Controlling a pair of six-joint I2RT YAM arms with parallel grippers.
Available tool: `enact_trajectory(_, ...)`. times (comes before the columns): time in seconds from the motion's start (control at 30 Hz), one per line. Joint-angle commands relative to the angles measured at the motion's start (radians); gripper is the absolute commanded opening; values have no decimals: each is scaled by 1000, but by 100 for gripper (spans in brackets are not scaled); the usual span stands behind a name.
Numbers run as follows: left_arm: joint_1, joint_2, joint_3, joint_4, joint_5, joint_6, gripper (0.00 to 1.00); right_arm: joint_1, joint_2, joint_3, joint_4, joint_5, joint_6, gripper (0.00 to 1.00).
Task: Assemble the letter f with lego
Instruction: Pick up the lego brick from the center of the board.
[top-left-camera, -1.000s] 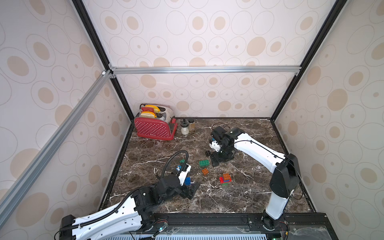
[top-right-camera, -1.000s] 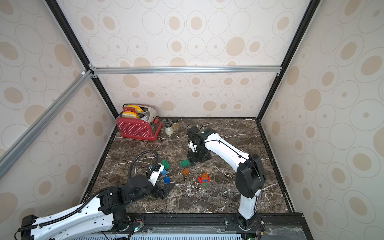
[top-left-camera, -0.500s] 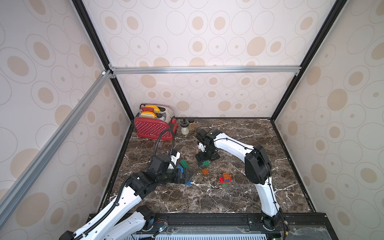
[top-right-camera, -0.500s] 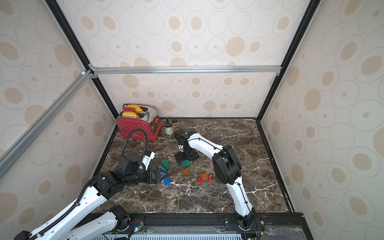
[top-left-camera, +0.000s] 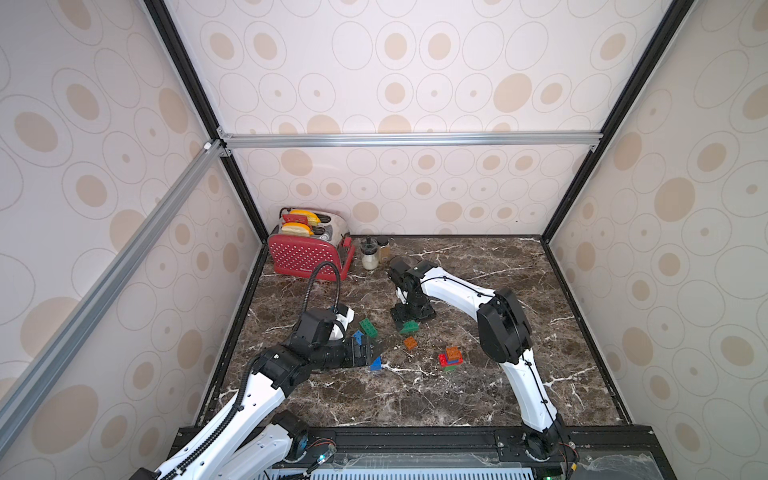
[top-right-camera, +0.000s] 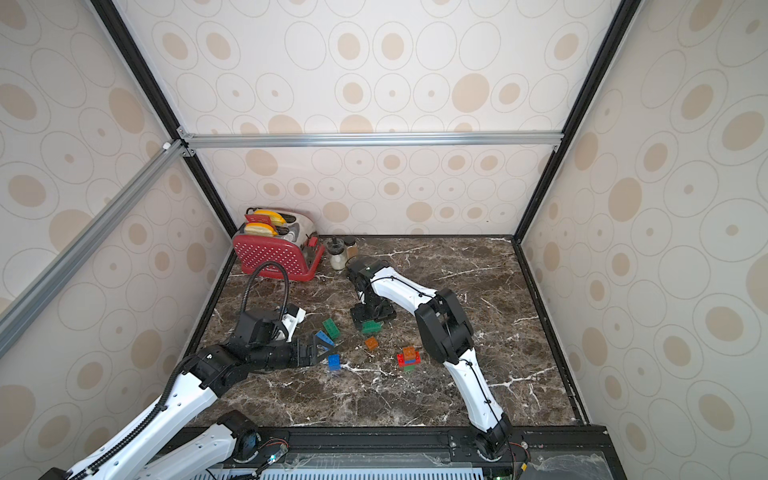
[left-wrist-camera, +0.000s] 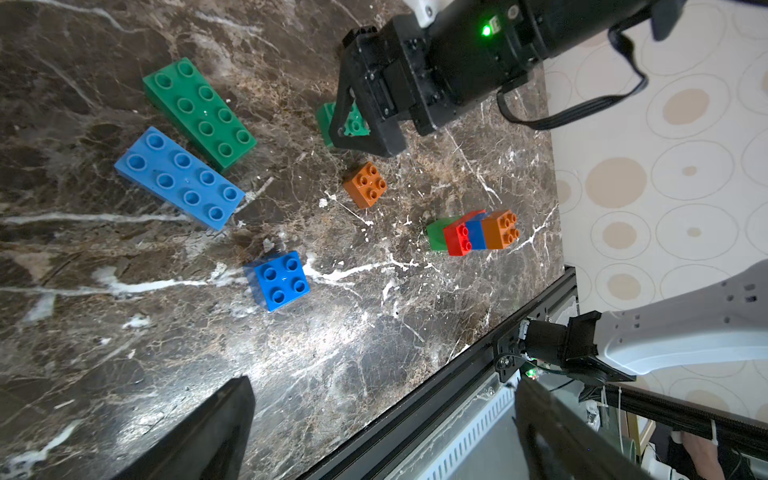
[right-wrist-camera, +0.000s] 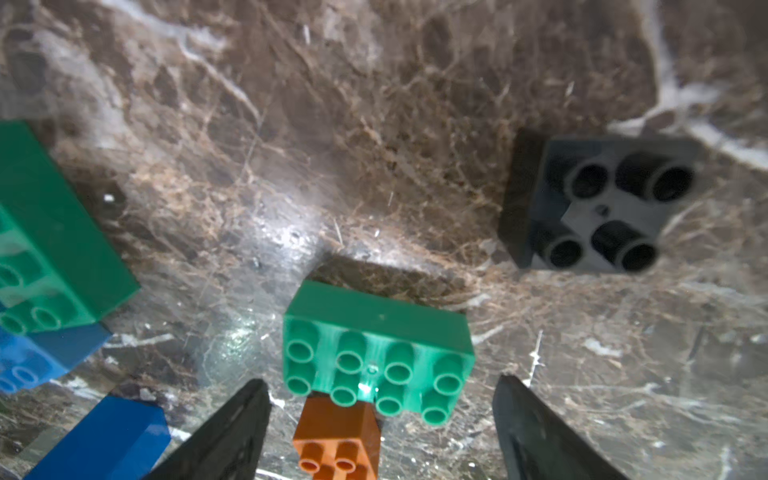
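Only the small pale mark low on the red dotted toaster (top-left-camera: 305, 259), which stands in the back left corner of the marble bench (top-left-camera: 582, 311), looks like writing, and it is too small to read. Bare marble runs wide toward the front edge and the right edge; the lego bricks (top-left-camera: 410, 343) lie around the middle.

The right gripper (right-wrist-camera: 382, 386) points down with its jaws apart, one finger at each short end of a long green brick (right-wrist-camera: 378, 353), with a little gap on each side. A black square brick (right-wrist-camera: 602, 208) lies just beside, and an orange square brick (left-wrist-camera: 365, 184) is near.

The left gripper (left-wrist-camera: 382, 382) is wide and holds nothing. The blue square brick (left-wrist-camera: 276, 280) lies just in front of its fingertips, not between them. The long blue brick (left-wrist-camera: 178, 178) and the other long green brick (left-wrist-camera: 199, 114) lie side by side beyond it. A small stack (left-wrist-camera: 473, 232) of green, red, blue and orange stands apart from the others, nearer the right edge.
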Motion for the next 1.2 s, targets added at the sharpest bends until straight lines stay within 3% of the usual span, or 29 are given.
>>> enact_trajectory(0.0,7,-2,-1,-10,-10,20,99,8,19,34,-8,15,27,89)
enact_trajectory(0.87,6,-5,-3,-67,-27,52,99,22,77,93,-52,30,90,76)
enact_trajectory(1.17,7,-5,-4,-63,-29,51,99,22,79,85,-64,25,92,77)
